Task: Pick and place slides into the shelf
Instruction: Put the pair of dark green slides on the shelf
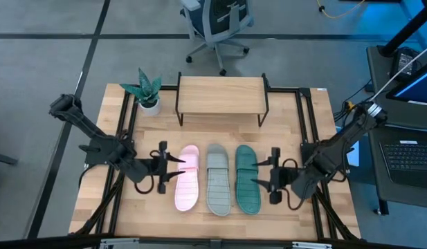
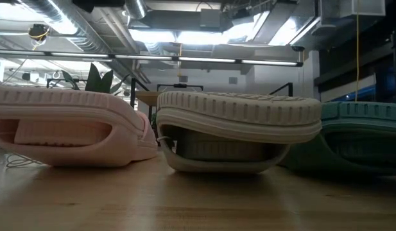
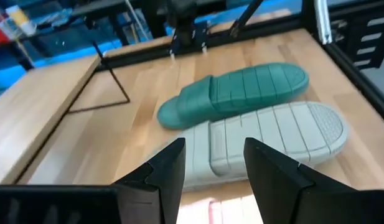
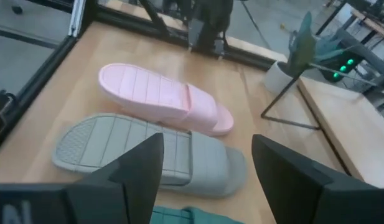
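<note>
Three slides lie side by side, soles up, on the table in front of the shelf (image 1: 221, 95): pink (image 1: 187, 178), grey (image 1: 218, 180) and teal (image 1: 246, 178). In the low view they show end on: pink (image 2: 69, 128), grey (image 2: 239, 131), teal (image 2: 361, 135). My left gripper (image 1: 174, 168) is open at the pink slide's left side, pointing right, and its wrist view looks across the grey slide (image 3: 272, 137) and the teal one (image 3: 241, 93). My right gripper (image 1: 263, 178) is open at the teal slide's right side, pointing left, with the pink slide (image 4: 160, 96) and the grey one (image 4: 148, 152) ahead of it.
A small potted plant (image 1: 148, 90) stands on the table at the shelf's left end. The shelf's thin black legs (image 3: 114, 84) rise from the table behind the slides. Black frame rails (image 1: 306, 124) run along the table's sides. An office chair (image 1: 216, 24) stands beyond the far edge.
</note>
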